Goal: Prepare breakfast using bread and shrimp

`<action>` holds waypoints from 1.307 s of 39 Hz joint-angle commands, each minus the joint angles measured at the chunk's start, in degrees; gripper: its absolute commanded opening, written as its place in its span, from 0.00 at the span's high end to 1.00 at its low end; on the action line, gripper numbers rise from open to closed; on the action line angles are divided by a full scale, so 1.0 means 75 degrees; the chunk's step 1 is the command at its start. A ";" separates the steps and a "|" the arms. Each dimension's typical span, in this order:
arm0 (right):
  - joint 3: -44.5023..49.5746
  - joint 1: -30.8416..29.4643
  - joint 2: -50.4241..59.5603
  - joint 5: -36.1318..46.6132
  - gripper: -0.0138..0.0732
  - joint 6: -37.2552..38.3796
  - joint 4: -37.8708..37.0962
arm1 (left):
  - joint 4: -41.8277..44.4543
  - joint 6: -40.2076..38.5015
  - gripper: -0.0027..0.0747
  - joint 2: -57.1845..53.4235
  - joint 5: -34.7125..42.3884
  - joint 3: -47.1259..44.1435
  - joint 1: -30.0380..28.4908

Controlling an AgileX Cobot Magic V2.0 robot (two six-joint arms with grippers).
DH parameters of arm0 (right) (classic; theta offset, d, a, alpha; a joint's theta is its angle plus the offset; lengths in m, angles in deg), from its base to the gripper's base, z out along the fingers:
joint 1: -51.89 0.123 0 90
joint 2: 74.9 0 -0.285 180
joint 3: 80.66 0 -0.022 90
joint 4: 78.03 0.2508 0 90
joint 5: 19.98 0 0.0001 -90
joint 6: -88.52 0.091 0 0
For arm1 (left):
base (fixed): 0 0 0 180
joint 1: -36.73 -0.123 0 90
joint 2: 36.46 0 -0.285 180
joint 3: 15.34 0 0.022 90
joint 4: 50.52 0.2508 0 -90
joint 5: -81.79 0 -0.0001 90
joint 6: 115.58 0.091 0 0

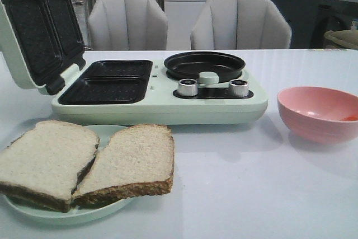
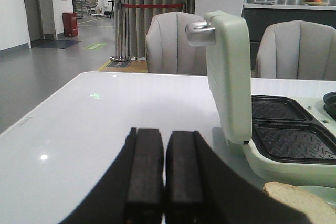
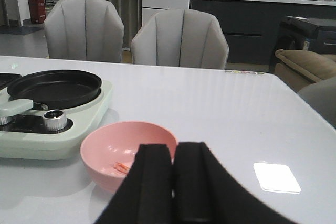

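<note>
Two slices of bread (image 1: 89,160) lie side by side on a pale green plate (image 1: 61,214) at the table's front left; a corner of one slice (image 2: 299,203) shows in the left wrist view. The shrimp (image 3: 122,167) is a small orange bit inside the pink bowl (image 1: 320,113), seen as an orange speck (image 1: 349,118) in the front view. My left gripper (image 2: 165,182) is slightly open and empty, just left of the cooker's raised lid (image 2: 231,77). Just behind the pink bowl (image 3: 115,148), my right gripper (image 3: 173,182) is slightly open and empty. Neither gripper appears in the front view.
A mint-green breakfast cooker (image 1: 162,102) stands mid-table with its sandwich lid (image 1: 33,32) raised, two black grill wells (image 1: 109,82), a round black pan (image 1: 204,65) and two silver knobs (image 1: 187,87). Two grey chairs (image 1: 128,20) stand behind the table.
</note>
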 commanded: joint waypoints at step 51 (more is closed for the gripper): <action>-0.0127 -0.0023 0.0168 0.0599 0.68 -0.0029 -0.0109 | -0.0397 -0.0016 0.82 0.2291 -0.2491 0.3859 0.0049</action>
